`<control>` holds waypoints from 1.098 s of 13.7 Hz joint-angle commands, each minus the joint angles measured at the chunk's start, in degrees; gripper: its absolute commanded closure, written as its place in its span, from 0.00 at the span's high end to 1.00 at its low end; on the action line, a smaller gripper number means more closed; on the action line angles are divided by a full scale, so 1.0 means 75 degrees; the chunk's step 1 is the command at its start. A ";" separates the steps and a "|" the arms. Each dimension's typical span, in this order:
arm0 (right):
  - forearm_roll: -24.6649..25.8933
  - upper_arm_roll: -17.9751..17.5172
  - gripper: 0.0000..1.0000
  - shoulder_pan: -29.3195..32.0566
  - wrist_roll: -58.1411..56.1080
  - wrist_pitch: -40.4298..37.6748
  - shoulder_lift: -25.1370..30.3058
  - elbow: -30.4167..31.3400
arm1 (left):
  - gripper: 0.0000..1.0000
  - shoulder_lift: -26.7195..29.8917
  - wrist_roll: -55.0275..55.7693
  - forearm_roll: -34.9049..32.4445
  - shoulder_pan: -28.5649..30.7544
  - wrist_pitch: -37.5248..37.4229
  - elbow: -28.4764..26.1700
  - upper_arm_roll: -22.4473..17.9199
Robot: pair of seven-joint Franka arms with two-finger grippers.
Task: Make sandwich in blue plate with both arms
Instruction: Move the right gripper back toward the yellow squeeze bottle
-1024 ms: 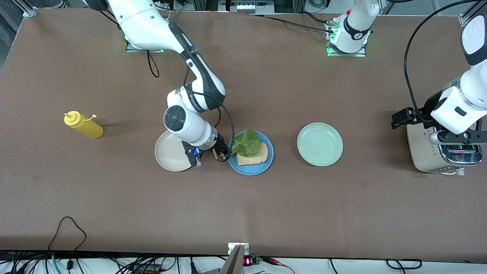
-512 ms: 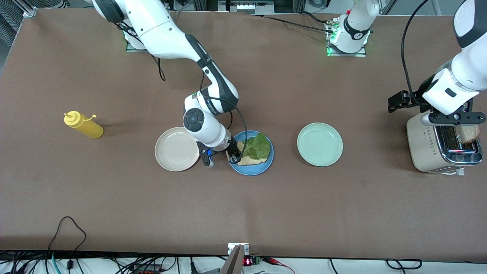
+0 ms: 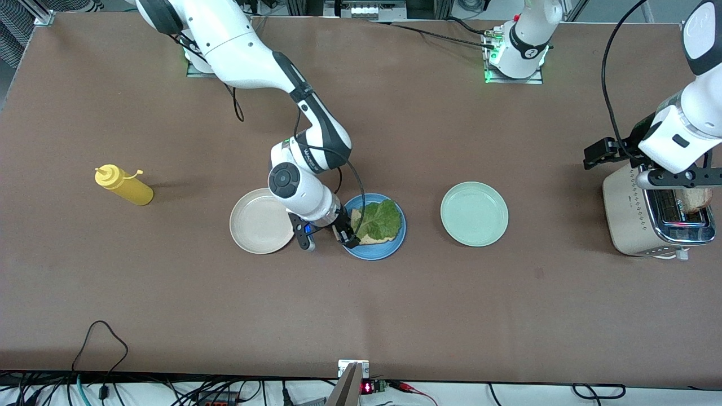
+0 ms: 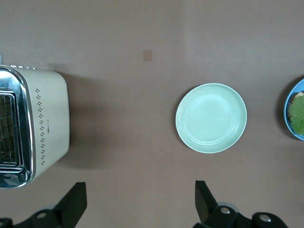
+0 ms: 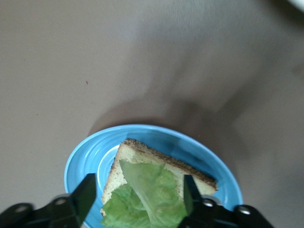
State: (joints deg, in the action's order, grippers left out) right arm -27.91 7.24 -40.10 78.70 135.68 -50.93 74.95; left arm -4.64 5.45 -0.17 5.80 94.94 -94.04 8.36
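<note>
Right wrist view: right hand stands wide over lettuce-topped bread on round blue plate; lifting could snag the leaf. Left hand, wide, waits above the cream toaster.

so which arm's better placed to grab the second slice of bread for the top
Left. The left gripper hangs open over the toaster, where a bread slice sticks up. The right gripper is at the blue plate, over the lettuce.

No wording could be read anywhere. A small printed mark on the right arm was too tiny to make out, as was one on the left arm's base.
</note>
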 commanded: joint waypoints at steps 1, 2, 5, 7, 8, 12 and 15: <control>0.0029 0.0228 1.00 0.0353 -0.1020 -0.1479 0.0741 0.0014 | 1.00 0.0068 -0.0199 -0.0094 0.0082 0.0138 -0.0106 0.0045; 0.0041 0.0427 1.00 0.0435 -0.1430 -0.2054 0.1034 0.0014 | 1.00 0.0068 -0.0199 -0.0094 0.0082 0.0139 -0.0095 0.0045; 0.0053 0.1211 1.00 0.0588 -0.3022 -0.3870 0.1738 0.0037 | 1.00 0.0057 -0.0188 -0.0083 0.0082 0.0139 -0.0095 0.0045; 0.0065 0.1715 1.00 0.0659 -0.4066 -0.4798 0.2055 0.0038 | 1.00 0.0068 -0.0199 -0.0083 0.0082 0.0138 -0.0095 0.0045; 0.0065 0.2008 1.00 0.0647 -0.4605 -0.5185 0.2184 0.0049 | 1.00 0.0068 -0.0188 -0.0083 0.0082 0.0127 -0.0095 0.0045; 0.0484 0.2573 1.00 0.1055 -0.6890 -0.5938 0.3272 0.0878 | 1.00 0.0057 -0.0188 -0.0094 0.0082 0.0127 -0.0083 0.0045; 0.1328 0.2550 1.00 0.1617 -0.8811 -0.5938 0.4361 0.2061 | 1.00 0.0056 -0.0257 -0.0094 0.0070 0.0127 -0.0071 0.0057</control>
State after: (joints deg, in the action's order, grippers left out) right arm -20.93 27.26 -30.09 20.76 90.66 -25.94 81.50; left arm -4.73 5.13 -0.17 5.97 95.42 -94.23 8.40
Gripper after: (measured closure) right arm 0.000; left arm 0.000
